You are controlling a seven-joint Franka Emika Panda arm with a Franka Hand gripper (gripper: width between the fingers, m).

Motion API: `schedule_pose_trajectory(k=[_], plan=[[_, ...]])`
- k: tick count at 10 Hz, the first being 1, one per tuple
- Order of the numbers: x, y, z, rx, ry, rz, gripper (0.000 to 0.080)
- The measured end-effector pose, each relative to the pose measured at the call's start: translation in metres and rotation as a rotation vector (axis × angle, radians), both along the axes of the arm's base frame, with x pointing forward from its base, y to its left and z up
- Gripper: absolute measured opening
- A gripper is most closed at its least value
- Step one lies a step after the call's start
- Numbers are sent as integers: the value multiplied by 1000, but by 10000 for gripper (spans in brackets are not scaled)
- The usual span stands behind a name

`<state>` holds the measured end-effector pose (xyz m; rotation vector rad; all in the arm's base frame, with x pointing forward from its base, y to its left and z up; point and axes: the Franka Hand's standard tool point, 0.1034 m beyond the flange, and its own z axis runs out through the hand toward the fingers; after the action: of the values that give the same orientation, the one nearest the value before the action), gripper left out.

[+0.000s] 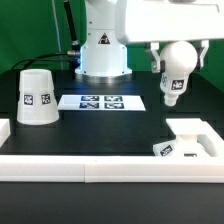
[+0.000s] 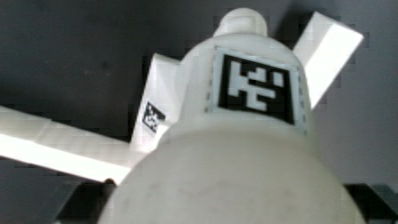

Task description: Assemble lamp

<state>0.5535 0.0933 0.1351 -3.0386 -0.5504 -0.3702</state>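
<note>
The arm reaches toward the exterior view's right, end effector held high, clamped on the bulb.

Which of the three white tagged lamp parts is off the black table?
The white ball-headed bulb, held aloft in the gripper; the tapered white shade and the small white base block both rest on the table.

Matte white plastic shade, smooth matte white bulb, dull black table

Black table, green backdrop, even light.
</note>
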Motion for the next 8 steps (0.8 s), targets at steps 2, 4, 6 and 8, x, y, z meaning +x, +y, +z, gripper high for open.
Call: schedule_pose_trajectory(k=[2,4,6,8], plan=[[-1,0,-2,0,3,0,577],[-1,0,-2,-1,4,0,577],[9,-2,5,-10,-14,39,577],[28,-4,20,-13,-38,61,577]])
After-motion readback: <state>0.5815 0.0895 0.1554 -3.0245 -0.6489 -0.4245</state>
